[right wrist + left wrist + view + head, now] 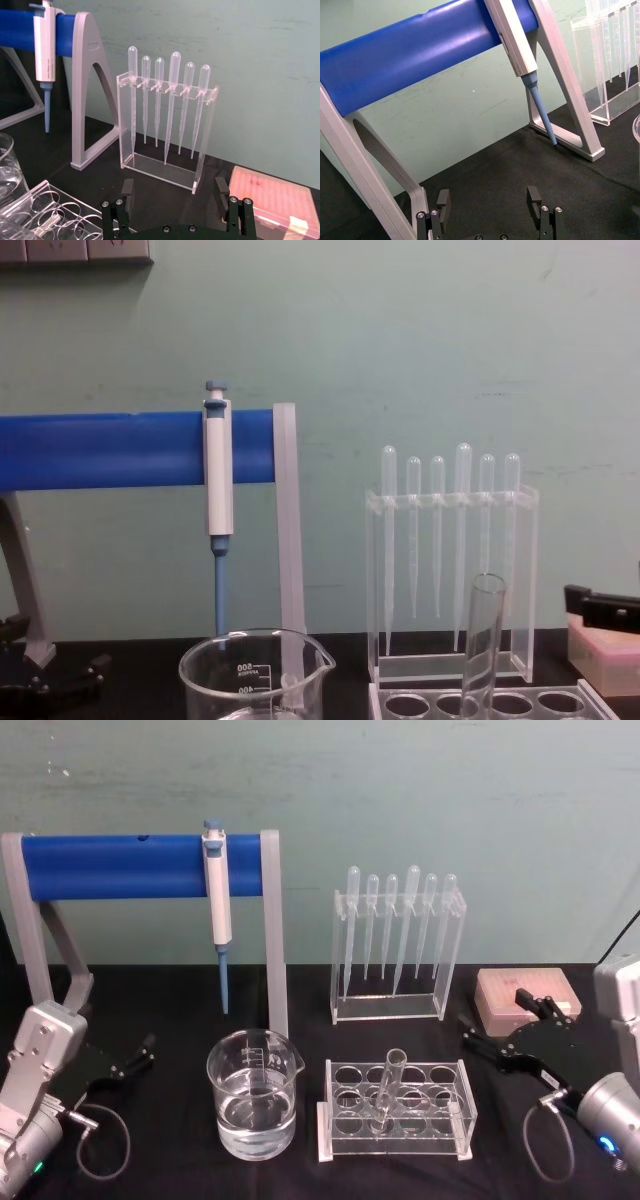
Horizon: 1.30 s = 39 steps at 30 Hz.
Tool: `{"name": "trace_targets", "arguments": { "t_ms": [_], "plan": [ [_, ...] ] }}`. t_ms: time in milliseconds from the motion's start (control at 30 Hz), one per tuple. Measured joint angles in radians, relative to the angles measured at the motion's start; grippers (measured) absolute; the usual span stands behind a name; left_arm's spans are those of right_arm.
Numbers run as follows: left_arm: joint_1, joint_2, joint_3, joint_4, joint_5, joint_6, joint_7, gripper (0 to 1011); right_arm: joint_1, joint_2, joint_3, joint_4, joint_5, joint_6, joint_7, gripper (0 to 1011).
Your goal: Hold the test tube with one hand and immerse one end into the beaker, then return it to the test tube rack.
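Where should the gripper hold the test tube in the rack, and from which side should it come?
Probably the upper part of the test tube, just under its open rim. It leans in the rack, and only that part rises clear. The open right gripper is nearer, so coming from the right seems best, away from the beaker.

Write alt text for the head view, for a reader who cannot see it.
A glass test tube stands tilted in a clear rack on a black table, right of a beaker holding clear liquid. The left end effector and right end effector, both open, rest at the table's sides, touching nothing.
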Motion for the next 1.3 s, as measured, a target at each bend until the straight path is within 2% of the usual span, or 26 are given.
{"name": "trace_targets", "arguments": {
  "t_ms": [67,167,1300],
  "plan": [
    [0.0,0.0,0.0,0.0,0.0,0.0,0.0,1000,0.011,-0.016,-0.004,0.018,-0.006,0.002,0.003,1002],
    [0.0,0.0,0.0,0.0,0.0,0.0,0.0,1000,0.021,-0.039,-0.001,0.05,0.016,-0.041,0.045,1002],
    [0.0,0.0,0.0,0.0,0.0,0.0,0.0,1000,0.014,-0.028,-0.002,0.032,0.002,-0.011,0.019,1002]
  ]
}}
